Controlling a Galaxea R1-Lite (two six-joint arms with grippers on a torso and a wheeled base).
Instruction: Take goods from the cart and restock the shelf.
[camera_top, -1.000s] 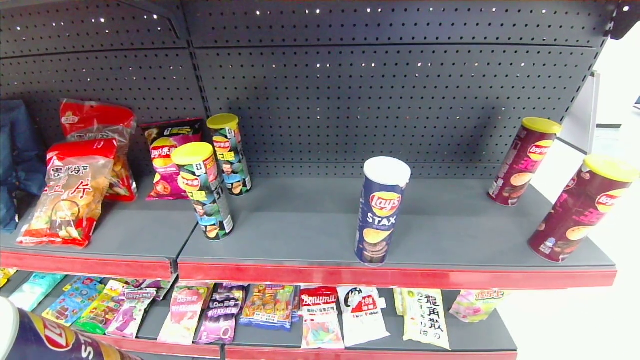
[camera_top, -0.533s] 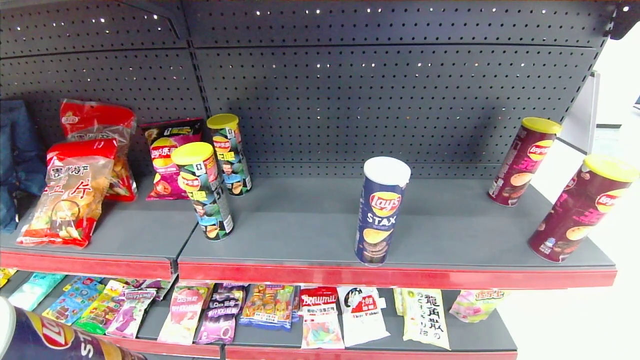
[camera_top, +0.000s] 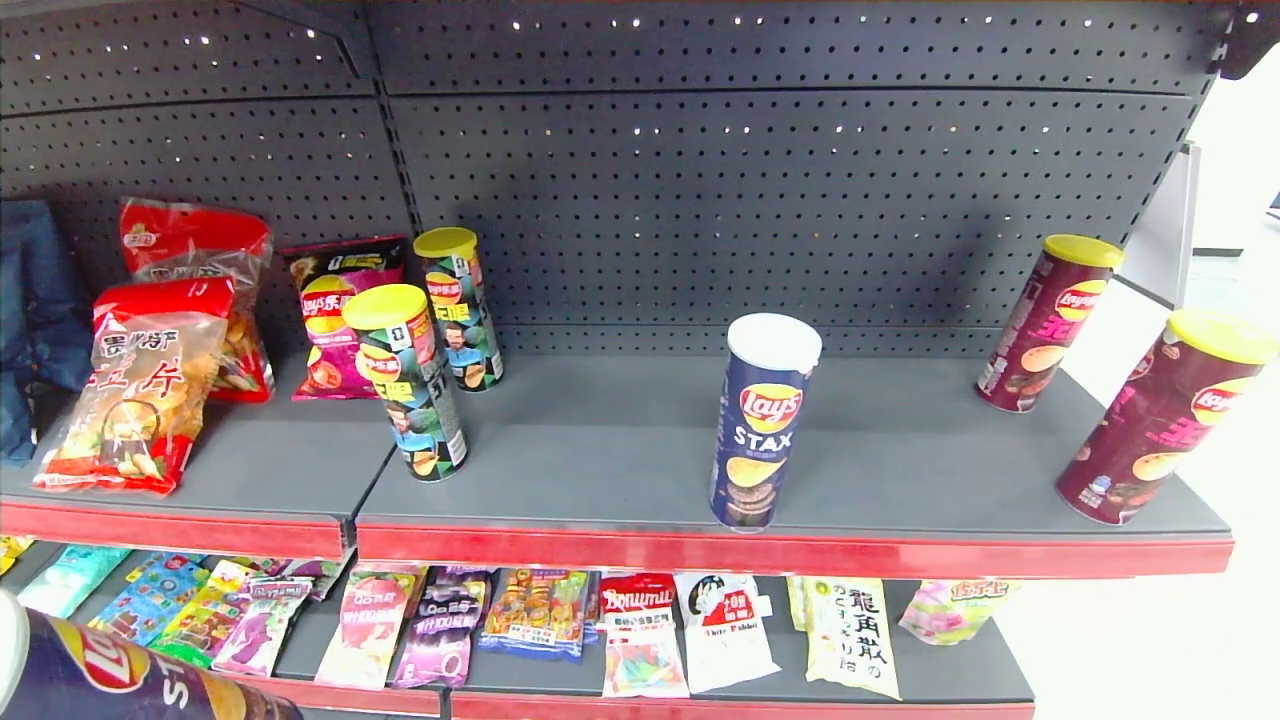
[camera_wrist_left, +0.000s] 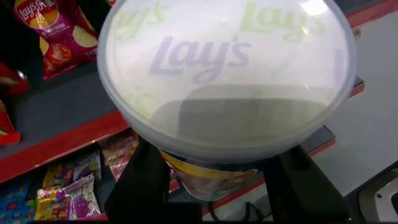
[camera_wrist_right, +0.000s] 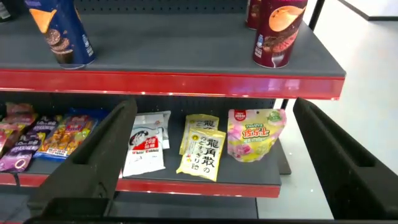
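Before the red-edged shelf (camera_top: 790, 553), left claw (camera_wrist_left: 217, 186) gripping cylindrical can (camera_top: 110, 685), translucent plastic lid (camera_wrist_left: 224, 68), right claw (camera_wrist_right: 214, 112) wide.

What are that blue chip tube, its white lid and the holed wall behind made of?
Blue chip tube: probably printed cardboard, faintly glossy. White lid: seemingly plastic, smooth and lipped. Holed wall: likely dark painted sheet metal, given evenly punched holes.

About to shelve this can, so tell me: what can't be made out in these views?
- Can: head view, cut off by the bottom-left corner.
- Left gripper contact with it: left wrist view, hidden behind the lid.
- Dark blue item: head view, cut off at the left edge.
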